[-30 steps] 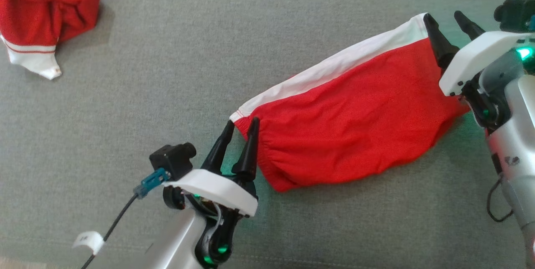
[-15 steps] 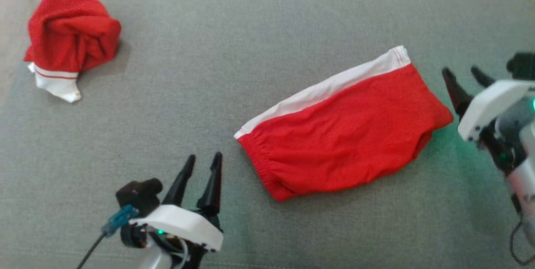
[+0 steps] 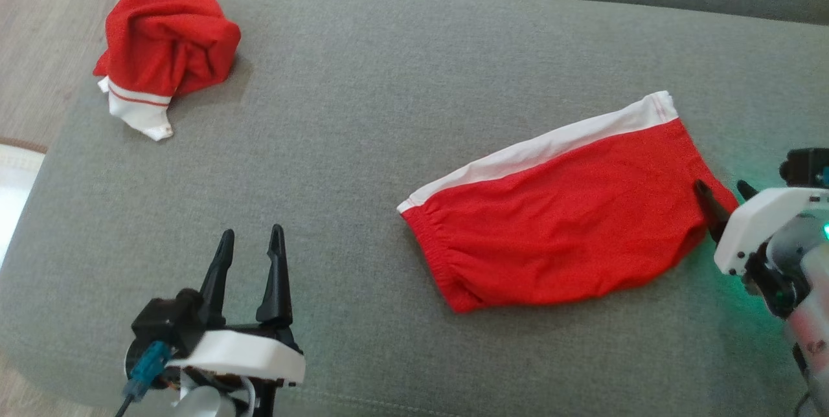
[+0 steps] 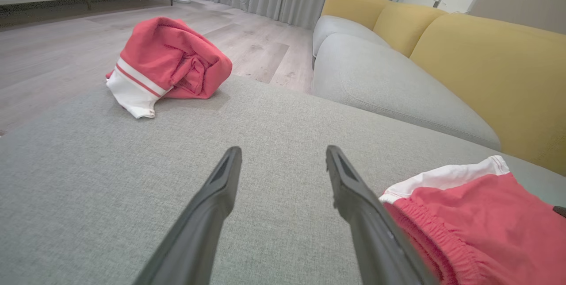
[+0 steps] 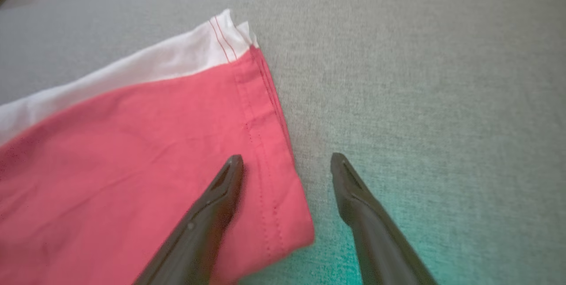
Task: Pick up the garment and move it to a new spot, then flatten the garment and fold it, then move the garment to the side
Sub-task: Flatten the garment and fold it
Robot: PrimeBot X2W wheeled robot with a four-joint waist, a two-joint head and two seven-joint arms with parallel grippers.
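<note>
The garment (image 3: pixel 167 41) lies crumpled in a red heap at the far left corner of the grey cushion (image 3: pixel 363 132), a white striped-trim sleeve hanging from its near side. In the left wrist view the garment (image 4: pixel 172 55) sits well ahead of my left gripper (image 4: pixel 283 150). My left gripper (image 3: pixel 251 232) is open and empty near the cushion's front edge. My right gripper (image 3: pixel 721 185) is open at the right. One finger (image 5: pixel 221 187) hovers over the hem of a flat red cloth (image 5: pixel 132 152), the other over bare cushion.
The flat red cloth with a white band (image 3: pixel 563 223) lies spread right of centre on the cushion. Wooden floor (image 3: pixel 52 9) lies beyond the cushion's left and far edges. A grey sofa seat (image 4: pixel 380 77) with yellow backs (image 4: pixel 486 63) stands behind.
The head camera has shifted. Both grippers have drawn back from the corners of the flat red cloth, which now lies loose on the cushion. My left gripper has moved well to the left of it.
</note>
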